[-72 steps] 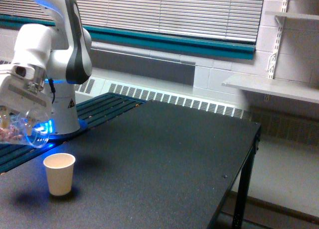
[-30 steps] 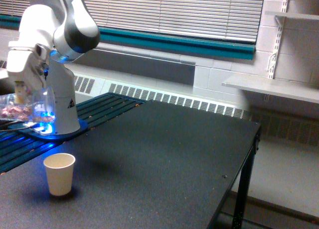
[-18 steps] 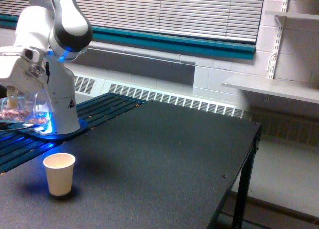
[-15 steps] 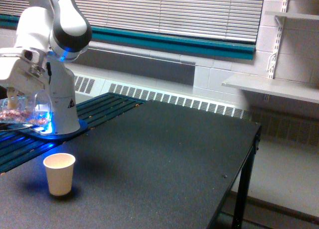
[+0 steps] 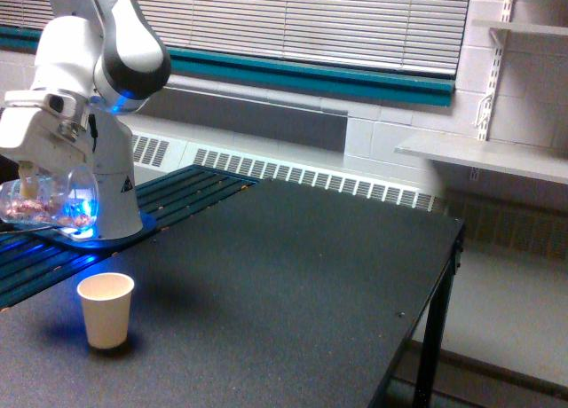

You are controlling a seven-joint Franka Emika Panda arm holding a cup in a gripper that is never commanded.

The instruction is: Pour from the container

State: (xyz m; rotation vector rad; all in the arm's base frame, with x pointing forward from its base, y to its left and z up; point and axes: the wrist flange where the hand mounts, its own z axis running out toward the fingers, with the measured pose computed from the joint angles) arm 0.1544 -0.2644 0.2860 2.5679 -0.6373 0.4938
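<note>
The jar lies tipped on its side — long axis near level, mouth toward the exterior view's right — hanging just under the tool, which grips it, above and behind the paper cup on the counter, with the arm's base just beside it.

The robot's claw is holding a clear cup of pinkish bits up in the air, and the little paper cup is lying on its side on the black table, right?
Not quite. The exterior view shows the paper cup standing upright, mouth up, on the black table. The rest holds: the claw holds the clear cup of pinkish bits in the air.
</note>
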